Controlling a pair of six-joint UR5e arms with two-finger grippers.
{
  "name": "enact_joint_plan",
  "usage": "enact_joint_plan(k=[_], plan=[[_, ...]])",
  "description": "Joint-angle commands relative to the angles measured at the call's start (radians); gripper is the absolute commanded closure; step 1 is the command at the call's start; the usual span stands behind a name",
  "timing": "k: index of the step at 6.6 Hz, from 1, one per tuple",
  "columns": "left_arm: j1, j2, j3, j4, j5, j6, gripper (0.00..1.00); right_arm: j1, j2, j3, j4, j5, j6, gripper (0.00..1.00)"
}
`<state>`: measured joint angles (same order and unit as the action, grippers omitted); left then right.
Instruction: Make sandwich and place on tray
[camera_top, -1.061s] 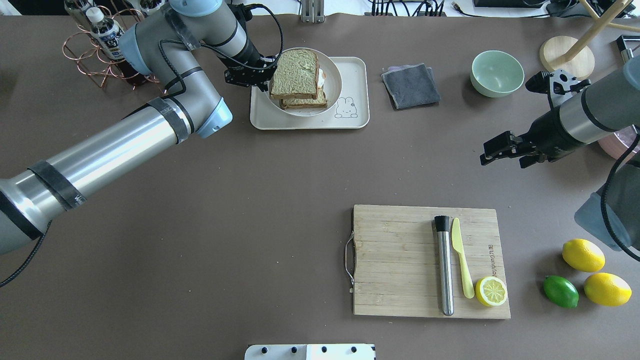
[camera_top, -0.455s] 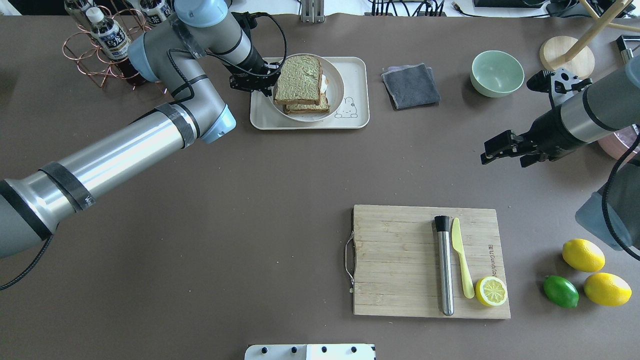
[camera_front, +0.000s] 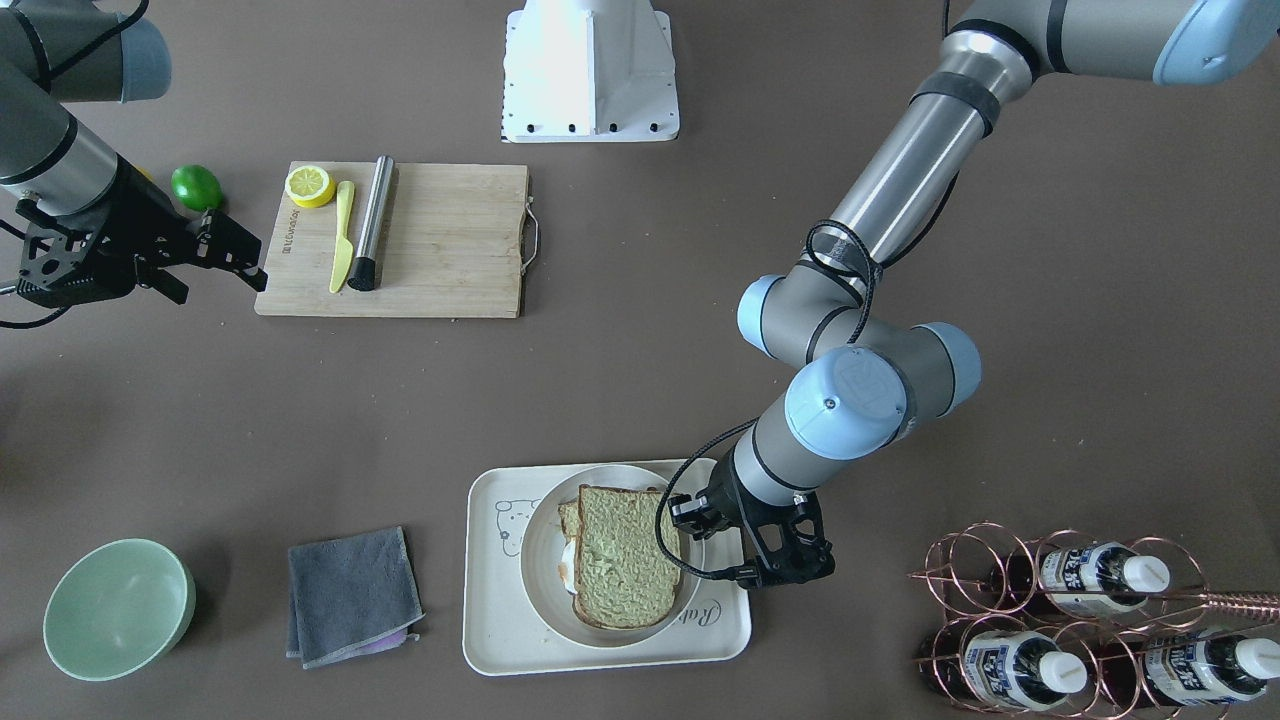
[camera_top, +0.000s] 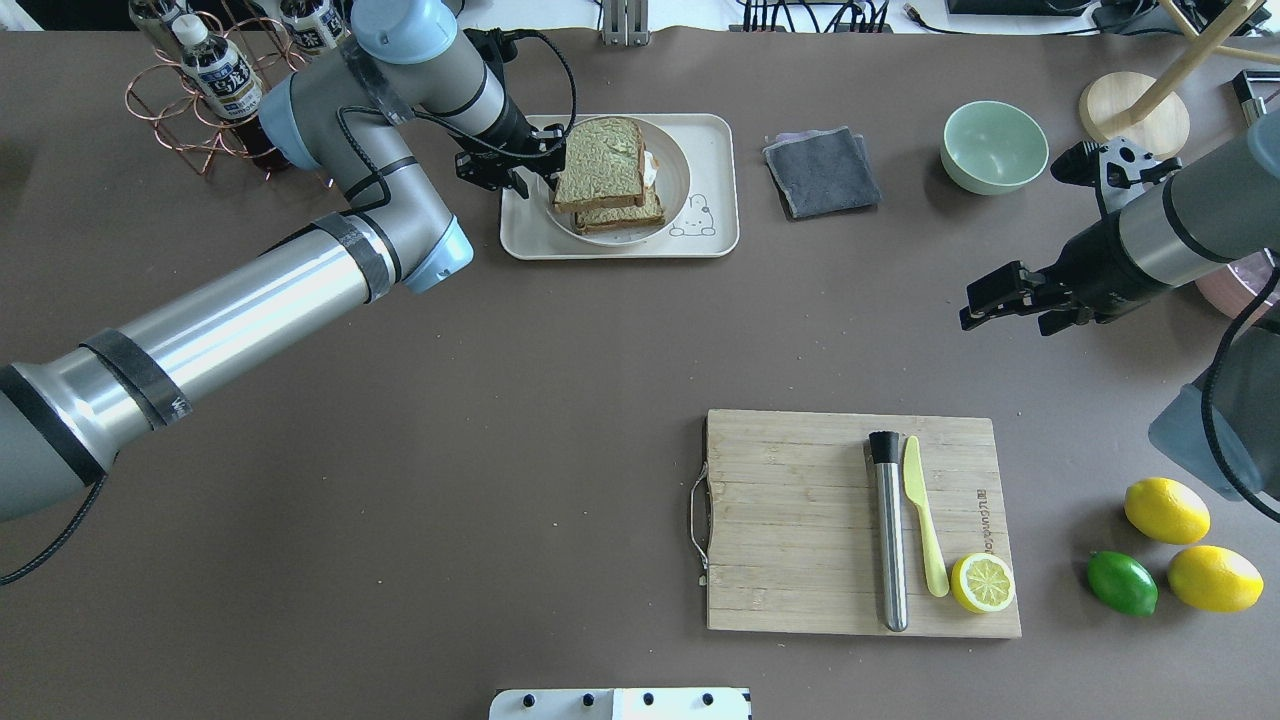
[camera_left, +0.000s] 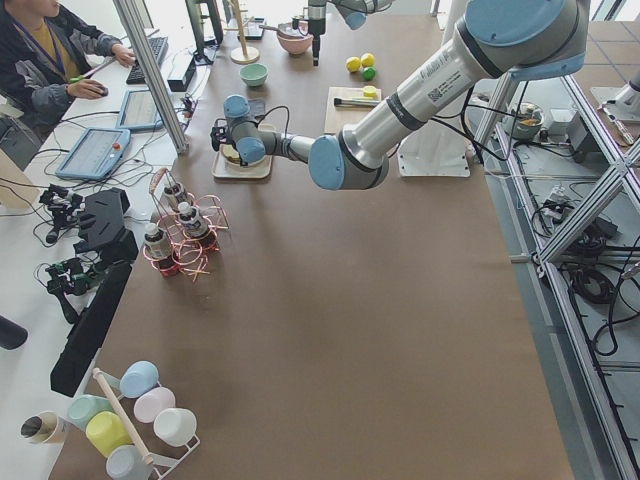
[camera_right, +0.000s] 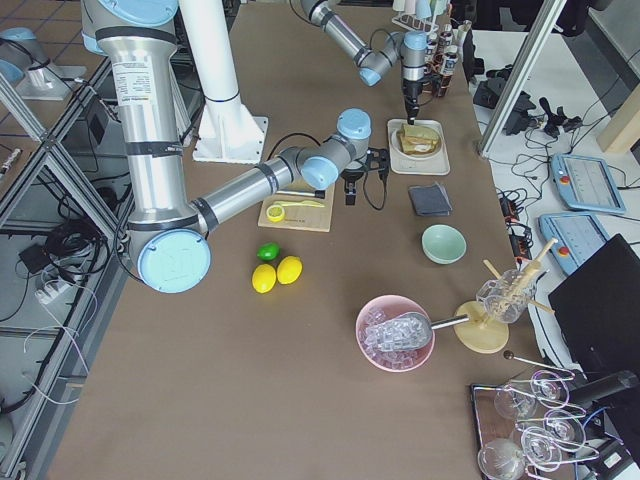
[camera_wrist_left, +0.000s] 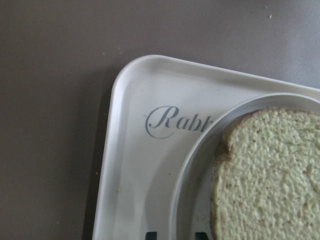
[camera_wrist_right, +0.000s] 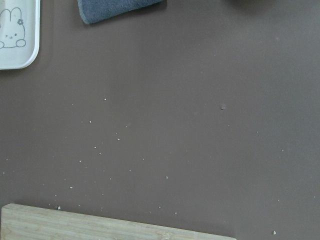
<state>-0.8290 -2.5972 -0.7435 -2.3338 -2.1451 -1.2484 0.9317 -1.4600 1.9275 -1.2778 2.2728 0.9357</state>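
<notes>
Hiding most of the egg (camera_top: 651, 168): sandwich (camera_top: 600, 160) top slice.

Left arm stretched far forward, elbow bent; left gripper (camera_top: 528, 168) low, pointing down, jaws slightly apart. Right arm off to side; right gripper (camera_top: 975, 305) pointing down above desk (camera_top: 500, 400), jaws apart.

Robot lab, aluminium framing (camera_left: 148, 70), teach pendants (camera_left: 92, 152)
</notes>
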Motion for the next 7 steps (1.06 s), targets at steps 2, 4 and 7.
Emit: enact_joint_plan(k=[2, 4, 7], plan=[[-0.034, 0.133, -0.288, 0.11, -0.008, -0.008, 0.36, 0.031, 0.001, -0.002, -0.024, 0.008, -0.008, 0.0], [-0.109, 0.271, -0.605, 0.406, -0.071, 0.141, 0.35, 0.102, 0.007, -0.002, -0.137, 0.013, -0.18, 0.0], [-0.296, 0.597, -1.053, 0.814, -0.096, 0.631, 0.35, 0.3, -0.002, -0.007, -0.386, 0.014, -0.569, 0.0]])
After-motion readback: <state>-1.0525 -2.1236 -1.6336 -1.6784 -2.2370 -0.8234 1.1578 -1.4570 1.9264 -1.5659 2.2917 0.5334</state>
